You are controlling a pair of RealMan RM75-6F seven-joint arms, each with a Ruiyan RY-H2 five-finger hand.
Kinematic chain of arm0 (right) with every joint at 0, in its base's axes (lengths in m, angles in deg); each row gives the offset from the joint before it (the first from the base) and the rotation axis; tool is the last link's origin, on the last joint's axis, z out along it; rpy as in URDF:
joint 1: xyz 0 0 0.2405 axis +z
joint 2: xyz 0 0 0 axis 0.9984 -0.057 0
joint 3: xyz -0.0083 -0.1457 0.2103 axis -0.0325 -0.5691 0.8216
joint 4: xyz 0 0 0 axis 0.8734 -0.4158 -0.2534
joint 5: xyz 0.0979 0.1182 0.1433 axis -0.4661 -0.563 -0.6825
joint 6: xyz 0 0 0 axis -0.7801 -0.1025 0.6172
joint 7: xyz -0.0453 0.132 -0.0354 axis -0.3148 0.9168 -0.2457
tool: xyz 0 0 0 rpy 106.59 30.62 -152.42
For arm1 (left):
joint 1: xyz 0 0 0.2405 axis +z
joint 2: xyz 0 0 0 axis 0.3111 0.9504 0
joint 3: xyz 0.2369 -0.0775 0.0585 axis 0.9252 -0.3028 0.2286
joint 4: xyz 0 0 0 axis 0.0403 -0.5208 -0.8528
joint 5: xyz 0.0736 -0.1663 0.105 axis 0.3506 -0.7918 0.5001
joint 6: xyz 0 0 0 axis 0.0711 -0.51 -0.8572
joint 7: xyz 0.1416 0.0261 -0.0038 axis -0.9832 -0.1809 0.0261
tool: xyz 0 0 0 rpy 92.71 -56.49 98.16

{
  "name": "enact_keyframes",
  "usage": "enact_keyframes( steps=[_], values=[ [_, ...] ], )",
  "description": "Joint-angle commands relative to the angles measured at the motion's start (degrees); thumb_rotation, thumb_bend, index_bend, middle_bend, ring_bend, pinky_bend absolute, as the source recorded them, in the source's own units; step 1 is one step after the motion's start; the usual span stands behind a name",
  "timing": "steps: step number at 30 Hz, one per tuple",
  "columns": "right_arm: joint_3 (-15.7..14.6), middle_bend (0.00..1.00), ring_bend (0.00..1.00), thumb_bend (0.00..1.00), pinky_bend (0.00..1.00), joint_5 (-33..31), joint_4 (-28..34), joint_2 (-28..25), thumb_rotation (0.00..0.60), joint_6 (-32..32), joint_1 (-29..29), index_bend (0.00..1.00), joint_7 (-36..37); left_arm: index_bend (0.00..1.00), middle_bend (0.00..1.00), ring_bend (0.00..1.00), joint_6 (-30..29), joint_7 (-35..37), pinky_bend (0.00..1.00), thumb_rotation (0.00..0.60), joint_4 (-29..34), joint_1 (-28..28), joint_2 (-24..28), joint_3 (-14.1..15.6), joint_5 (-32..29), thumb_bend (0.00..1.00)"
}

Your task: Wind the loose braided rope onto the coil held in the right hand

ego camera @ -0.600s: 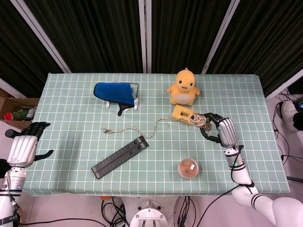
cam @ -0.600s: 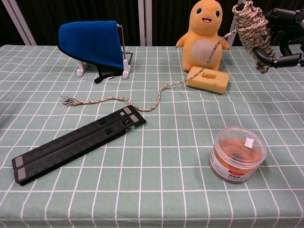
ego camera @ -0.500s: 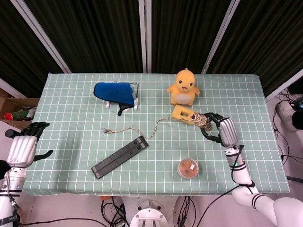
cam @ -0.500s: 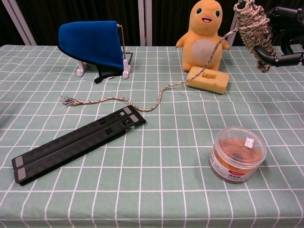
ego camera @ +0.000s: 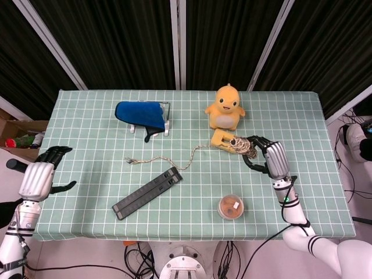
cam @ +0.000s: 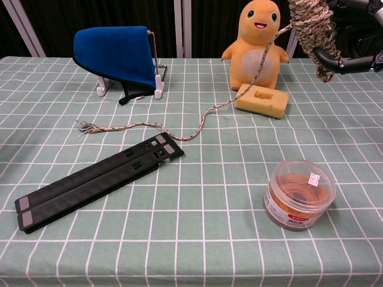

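Plastic tub (cam: 298,195) with a clear lid sat nearest, right of a flat black bar (cam: 99,179) lying aslant. Beyond them the braided rope (cam: 179,129) trailed across the green checked table (cam: 197,239), frayed end at left, then rose past a yellow sponge block (cam: 261,100) to the coil (cam: 312,27), gripped aloft by the right hand (ego camera: 273,158). Off the table's left edge, the left hand (ego camera: 39,177) hung empty, fingers spread. Farthest back stood a yellow plush toy (cam: 258,42) and a blue cloth on a rack (cam: 116,57).
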Motion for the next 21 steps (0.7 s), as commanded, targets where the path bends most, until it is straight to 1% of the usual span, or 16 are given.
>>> enact_keyframes(
  steps=[1,3,6,8,10,13,15,21],
  values=[
    [0.12,0.75,0.69,0.60,0.87,0.06,0.72,-0.29,0.600,-0.35,0.31,0.93,-0.96,0.24,0.23,0.22,3.86,1.02,0.34,0.600,-2.01,-3.20,-2.31,-1.60,-0.85,0.14],
    [0.18,0.75,0.69,0.60,0.87,0.03,1.02,-0.41,0.600,-0.51,0.41,0.93,-1.69,0.24,0.24,0.27,5.70,0.48,0.39,0.600,-2.66,-4.97,-3.80,-2.48,-1.57,0.16],
    [0.48,0.75,0.69,0.60,0.87,-0.14,1.54,-0.52,0.600,-0.50,0.52,0.93,-2.57,0.25,0.27,0.27,8.36,-2.41,0.40,0.600,-4.91,-7.91,-7.49,-3.94,-3.33,0.19],
    [0.74,0.75,0.69,0.60,0.87,-0.30,2.03,-0.65,0.600,-0.47,0.58,0.93,-2.92,0.27,0.28,0.27,11.34,-5.03,0.42,0.600,-6.19,-10.05,-9.75,-4.49,-5.27,0.20],
    [0.92,0.75,0.69,0.60,0.87,-0.46,2.46,-0.85,0.600,-0.55,0.62,0.93,-3.39,0.29,0.30,0.28,13.96,-7.44,0.45,0.600,-8.09,-11.96,-12.18,-4.94,-7.35,0.22],
    [1.16,0.75,0.69,0.60,0.87,-0.85,3.02,-1.07,0.600,-0.87,0.59,0.93,-4.15,0.33,0.33,0.31,18.00,-9.61,0.49,0.600,-10.20,-14.16,-15.09,-5.19,-10.75,0.25],
    [1.37,0.75,0.68,0.60,0.87,-1.21,3.31,-1.08,0.600,-1.03,0.50,0.93,-4.52,0.34,0.33,0.31,20.12,-10.48,0.49,0.600,-11.06,-15.28,-16.30,-5.35,-12.62,0.26],
    [1.51,0.75,0.68,0.60,0.87,-1.56,3.52,-1.17,0.600,-0.90,0.10,0.93,-4.75,0.39,0.35,0.32,22.77,-12.09,0.50,0.600,-14.27,-17.35,-19.71,-5.22,-15.46,0.27]
  ],
)
